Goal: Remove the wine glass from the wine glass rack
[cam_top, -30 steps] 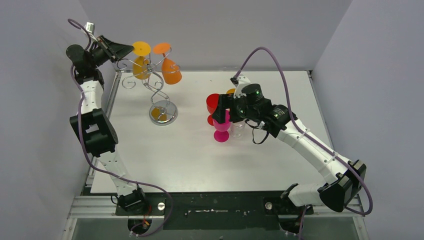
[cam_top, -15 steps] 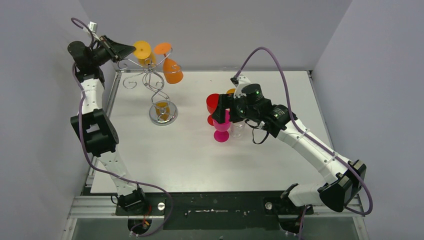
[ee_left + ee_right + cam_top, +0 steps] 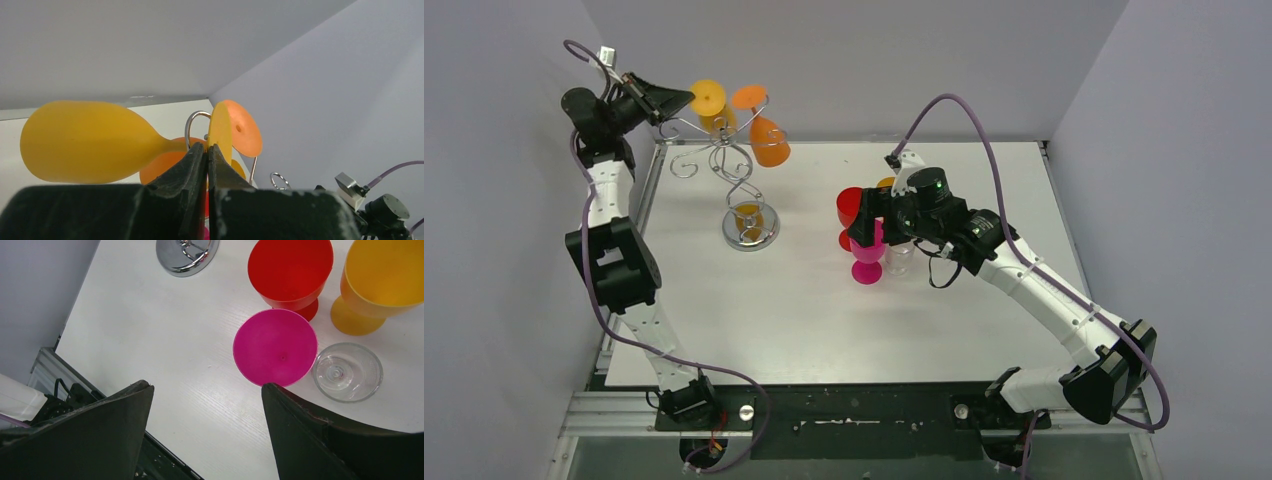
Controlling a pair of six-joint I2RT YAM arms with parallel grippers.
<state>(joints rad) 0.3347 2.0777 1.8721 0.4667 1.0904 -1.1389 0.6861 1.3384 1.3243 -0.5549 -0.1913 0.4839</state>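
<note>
Left gripper (image 3: 206, 148): jaws closed on the thin rim of the yellow wine glass's foot. The tips sit just beside the stem of the yellow wine glass (image 3: 85, 142). The glass hangs on the wine glass rack (image 3: 724, 160) at the far left of the table (image 3: 824, 320). Hazard: jaws closed beside the stem grip the rim of the foot, so a pull would likely move the glass with them, and a nudge could swing the glass into the orange glass (image 3: 768, 143) hung just beside it or rock the rack. Right gripper (image 3: 206, 387): jaws spread wide, empty, above the pink glass (image 3: 275, 346), well apart from the rack and not steadying it.
</note>
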